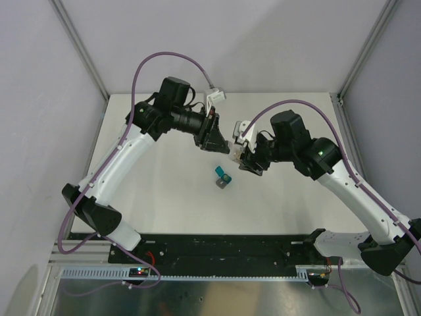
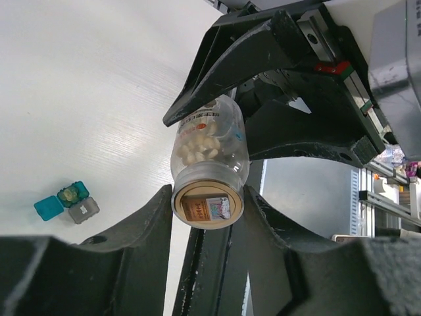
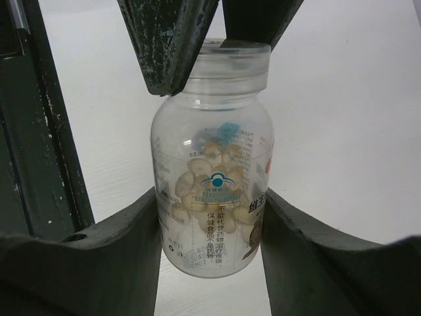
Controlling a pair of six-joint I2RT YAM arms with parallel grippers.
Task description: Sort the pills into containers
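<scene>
Seen from above, the left gripper (image 1: 223, 147) and right gripper (image 1: 237, 158) are meeting over the white table (image 1: 164, 197), both clamping one clear pill bottle (image 1: 231, 153). A teal box (image 1: 222, 177) with a grey flap is lying at the bottle's seven o'clock. Left wrist: its fingers are pinching the bottle's cap end, cream pills (image 2: 197, 148) inside. Right wrist: its fingers are squeezing the bottle's body, cap at twelve o'clock.

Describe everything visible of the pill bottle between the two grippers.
The pill bottle is clear plastic with a wide translucent cap, printed label text and a blue logo. It is partly filled with off-white pills. It is held between the arms: the jaws of the left gripper clamp the cap end, those of the right gripper the body.
</scene>
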